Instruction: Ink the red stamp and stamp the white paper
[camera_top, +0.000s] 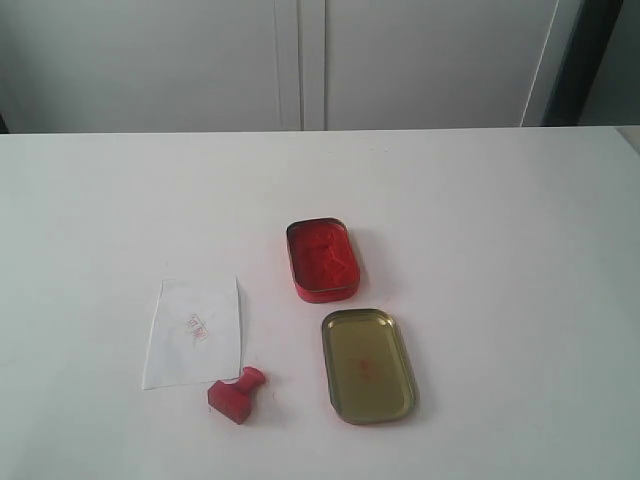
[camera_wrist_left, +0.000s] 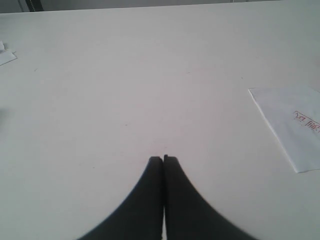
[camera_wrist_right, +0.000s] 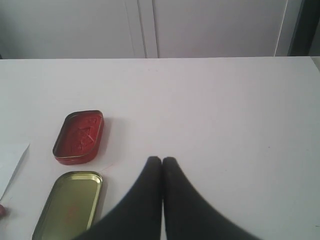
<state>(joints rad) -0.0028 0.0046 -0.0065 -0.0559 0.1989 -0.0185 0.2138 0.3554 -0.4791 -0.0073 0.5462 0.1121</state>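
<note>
My left pincer (camera_wrist_left: 163, 159) hangs over bare desk (camera_top: 500, 200) with its jaws pressed together and nothing between them. The white paper (camera_top: 192, 330) lies flat left of the desk's middle, toward the edge nearest the exterior camera. It already carries a faint red imprint, so I judge that either the stamping is done or a fresh mark is wanted. At the paper's near right corner, touching it or just beside it, the red stamp (camera_top: 236, 394) lies tipped on its side, knob toward the back right, and neither of my pincers has hold of it. Further right, near the desk's middle, sits the open ink tin (camera_top: 322, 260) with its red pad exposed, and its gold lid (camera_top: 368, 364) rests hollow side up just beside it, closer to the near edge. My right pincer (camera_wrist_right: 161, 160) is likewise closed on nothing, off to the right of both tins. Nothing blocks the stamp, though lying on its side it would need righting before inking.
</note>
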